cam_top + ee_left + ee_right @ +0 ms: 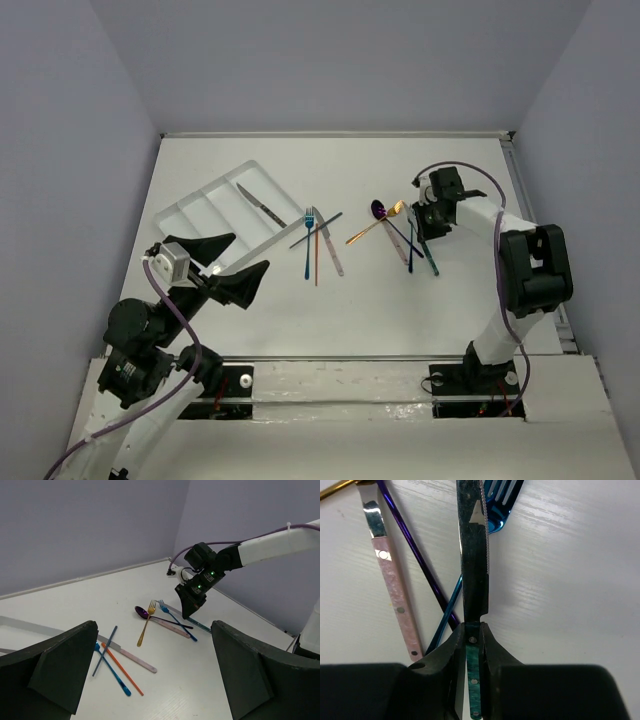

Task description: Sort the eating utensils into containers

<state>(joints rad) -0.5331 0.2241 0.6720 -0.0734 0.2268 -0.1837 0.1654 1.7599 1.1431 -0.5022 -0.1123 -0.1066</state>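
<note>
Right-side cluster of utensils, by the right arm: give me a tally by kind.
Knives: 2, green-handled knife and pink-handled knife
Forks: 2, gold fork and blue fork
Spoons: 1, purple spoon
Total: 5

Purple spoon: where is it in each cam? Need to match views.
Top external: purple spoon right of centre, bowl by the gold fork.
Left wrist: purple spoon mid-frame, bowl left, handle running right.
Right wrist: only its handle, upper left.
Shared landmark: right end effector, shut on the teal-handled knife.
</note>
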